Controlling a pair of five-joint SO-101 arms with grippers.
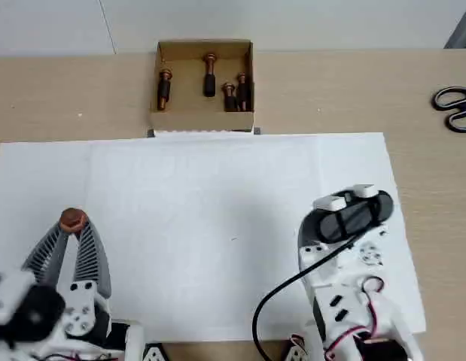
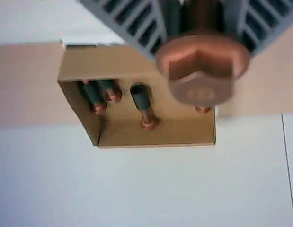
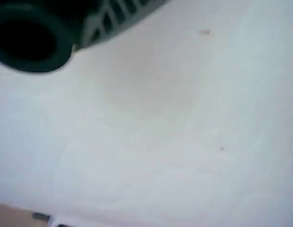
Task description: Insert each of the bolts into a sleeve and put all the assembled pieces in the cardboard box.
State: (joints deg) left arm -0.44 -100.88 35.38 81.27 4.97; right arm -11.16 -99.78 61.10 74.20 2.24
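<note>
Bolt check: copper bolt (image 1: pixel 73 219) is clamped at the tips of the left claw (image 1: pixel 73 228), the two ribbed grey fingers (image 2: pixel 132 19) closed narrow on its shank just under the hexagonal head, which sticks out past the fingertips. Right claw (image 3: pixel 73 38) grips a black sleeve (image 3: pixel 30 42). The sleeve lies against one ribbed finger with its hollow end toward the wrist camera and is raised off the white sheet (image 1: pixel 217 226). The second finger is out of frame. Both claws are over the sheet, well apart from each other. Cardboard box (image 1: pixel 206 113) stands open on the worktop (image 1: pixel 67 90), well ahead of the left claw and off toward the right claw's side, touching the sheet's far edge. Four assembled pieces (image 1: pixel 209 74) lie in it, each a bolt in a dark sleeve. One is by the wall nearest the left claw's side, one is near the middle, and two are close together on the right claw's side. Scissors (image 1: pixel 455 109) lie on the bare worktop, ahead of the right claw and out to its outer side, off the sheet.
</note>
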